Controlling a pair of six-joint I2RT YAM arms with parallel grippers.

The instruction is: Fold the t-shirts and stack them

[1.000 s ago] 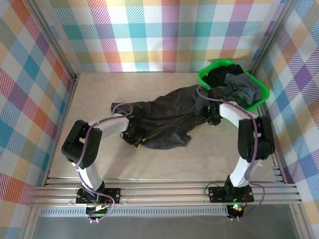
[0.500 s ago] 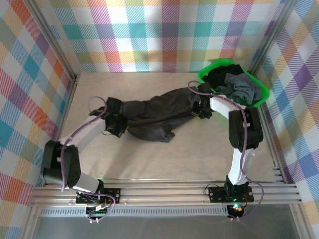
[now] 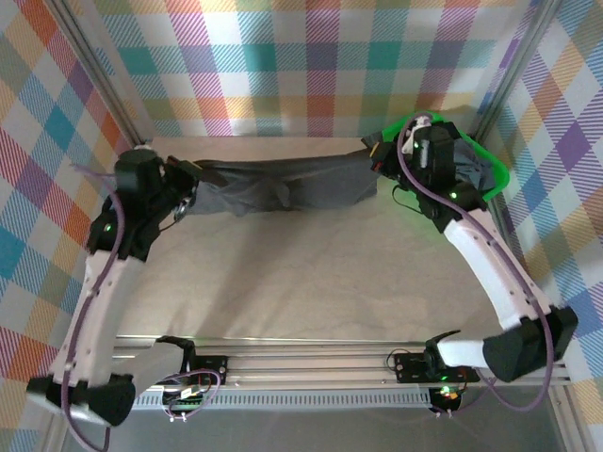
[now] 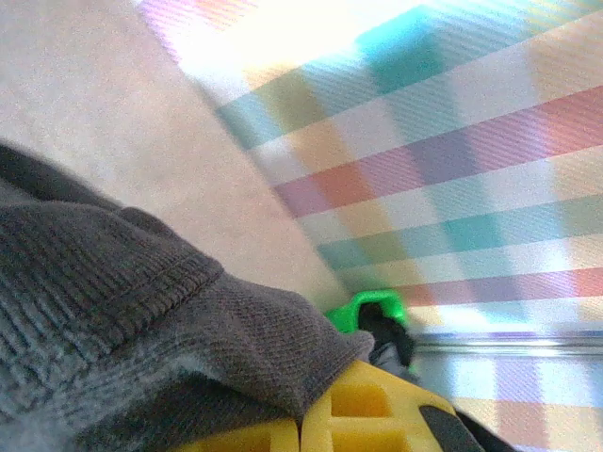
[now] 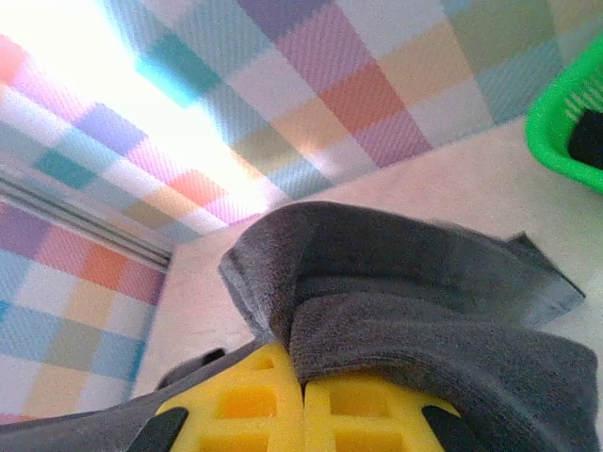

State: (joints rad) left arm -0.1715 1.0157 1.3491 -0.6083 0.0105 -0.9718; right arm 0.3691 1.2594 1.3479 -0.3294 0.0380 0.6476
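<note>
A charcoal grey t-shirt (image 3: 283, 184) hangs stretched in the air across the back of the table, held at both ends. My left gripper (image 3: 188, 172) is shut on its left end, and the grey cloth (image 4: 141, 311) bunches over the yellow fingers (image 4: 358, 419). My right gripper (image 3: 375, 151) is shut on its right end, where folded grey fabric (image 5: 424, 301) drapes over the yellow fingers (image 5: 377, 414). More dark t-shirts (image 3: 466, 168) lie heaped in the green basket (image 3: 497, 173) at the back right, behind the right arm.
The bare wooden table (image 3: 311, 273) lies below the hanging shirt. Checked walls close in the left, back and right sides. The green basket (image 4: 363, 311) also shows far off in the left wrist view, and its rim (image 5: 565, 122) in the right wrist view.
Both arms have lifted and spread apart. The shirt has gone from a crumpled heap on the table to a taut band raised near the back wall.
</note>
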